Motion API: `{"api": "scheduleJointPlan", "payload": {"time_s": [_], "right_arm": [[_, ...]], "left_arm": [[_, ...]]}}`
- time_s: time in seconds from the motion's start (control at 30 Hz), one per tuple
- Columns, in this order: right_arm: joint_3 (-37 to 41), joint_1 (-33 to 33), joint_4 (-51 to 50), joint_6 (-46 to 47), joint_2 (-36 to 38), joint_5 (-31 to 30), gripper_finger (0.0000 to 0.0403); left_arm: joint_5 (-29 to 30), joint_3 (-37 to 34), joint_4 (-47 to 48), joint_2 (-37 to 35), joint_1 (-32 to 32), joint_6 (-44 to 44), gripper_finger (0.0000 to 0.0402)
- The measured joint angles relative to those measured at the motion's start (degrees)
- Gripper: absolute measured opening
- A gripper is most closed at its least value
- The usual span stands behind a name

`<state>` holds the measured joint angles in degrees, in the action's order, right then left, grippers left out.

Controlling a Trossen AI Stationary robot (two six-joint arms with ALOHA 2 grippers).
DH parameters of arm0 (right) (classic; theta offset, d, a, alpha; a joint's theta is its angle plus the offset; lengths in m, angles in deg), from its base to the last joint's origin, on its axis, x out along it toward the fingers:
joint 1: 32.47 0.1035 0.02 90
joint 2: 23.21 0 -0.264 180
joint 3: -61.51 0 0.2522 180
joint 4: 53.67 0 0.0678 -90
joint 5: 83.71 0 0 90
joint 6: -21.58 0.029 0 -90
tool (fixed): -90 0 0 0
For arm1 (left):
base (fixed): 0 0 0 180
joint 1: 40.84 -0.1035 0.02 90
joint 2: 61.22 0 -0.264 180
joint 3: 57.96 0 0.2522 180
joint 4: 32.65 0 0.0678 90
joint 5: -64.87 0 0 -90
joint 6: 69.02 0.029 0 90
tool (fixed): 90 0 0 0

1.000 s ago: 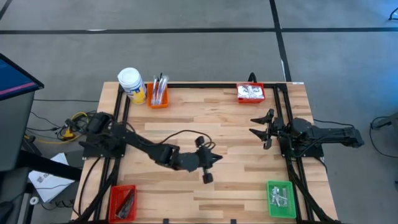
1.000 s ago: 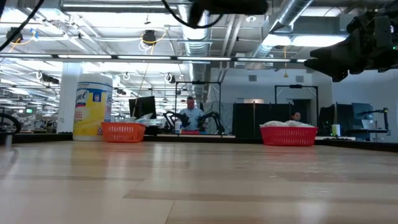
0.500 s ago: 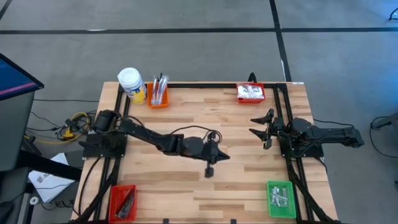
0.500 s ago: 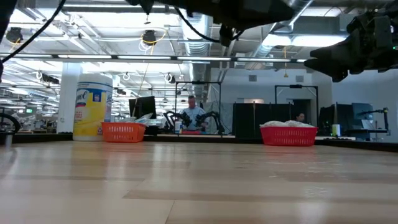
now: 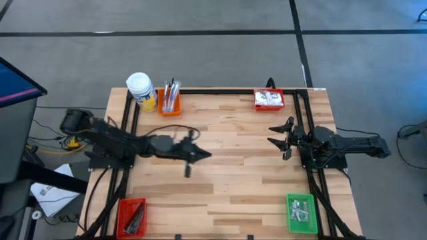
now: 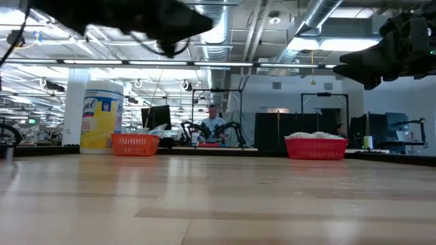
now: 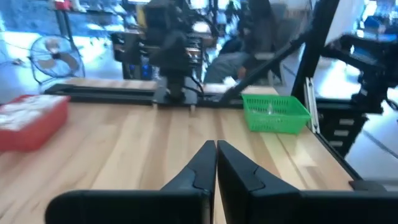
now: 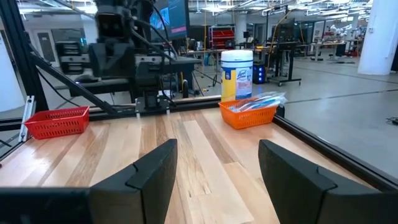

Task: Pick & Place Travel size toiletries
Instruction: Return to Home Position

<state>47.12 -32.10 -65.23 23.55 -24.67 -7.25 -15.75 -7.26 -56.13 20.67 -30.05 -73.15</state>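
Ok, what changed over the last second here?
The left arm's dark two-finger gripper, shut and empty, drew back from the middle of the light wooden table toward its left edge. Nothing was grasped or released. The right gripper, open at the right edge, the orange mesh bin, both red bins, the green bin and the white-capped yellow jar stayed put.

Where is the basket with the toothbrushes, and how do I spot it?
On the wooden table, seen from above, find the far left corner, where a yellow jar with a white cap stands. Right beside the jar sits a small basket with toothbrushes sticking out of it. It is the only orange basket on the table.
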Motion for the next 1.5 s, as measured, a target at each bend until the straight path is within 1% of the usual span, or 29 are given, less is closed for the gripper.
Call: {"api": "scheduleJointPlan", "payload": {"time_s": [0.13, 0.3, 0.43, 0.57, 0.67, 0.77, 1.0, 1.27, 1.5], "right_arm": [[0.0, 0.0, 0.0, 0.0, 0.0, 0.0, 0.0218], [0.0, 0.0, 0.0, 0.0, 0.0, 0.0, 0.0218], [0.0, 0.0, 0.0, 0.0, 0.0, 0.0, 0.0218], [0.0, 0.0, 0.0, 0.0, 0.0, 0.0, 0.0218], [0.0, 0.0, 0.0, 0.0, 0.0, 0.0, 0.0218], [0.0, 0.0, 0.0, 0.0, 0.0, 0.0, 0.0218], [0.0, 0.0, 0.0, 0.0, 0.0, 0.0, 0.0218], [0.0, 0.0, 0.0, 0.0, 0.0, 0.0, 0.0218], [0.0, 0.0, 0.0, 0.0, 0.0, 0.0, 0.0218]], "left_arm": [[0.9, -10.4, -4.7, -8.4, -0.2, -2.5, 0.0007], [0.9, -21.0, -4.7, -18.6, -1.5, -6.7, 0.0007], [1.7, -27.1, -4.9, -25.6, -1.5, -6.4, 0.0007], [2.9, -31.7, -4.8, -30.2, -1.5, -3.9, 0.0007], [3.2, -34.5, -4.8, -33.1, -1.5, -3.7, 0.0007], [3.2, -36.5, -4.5, -35.2, -1.5, -3.8, 0.0007], [3.2, -36.6, -4.2, -39.3, -1.5, -3.8, 0.0007], [8.5, -36.6, -4.2, -45.0, -1.6, -3.8, 0.0007], [9.0, -36.6, -4.1, -50.3, -1.6, -3.8, 0.0007]]}}
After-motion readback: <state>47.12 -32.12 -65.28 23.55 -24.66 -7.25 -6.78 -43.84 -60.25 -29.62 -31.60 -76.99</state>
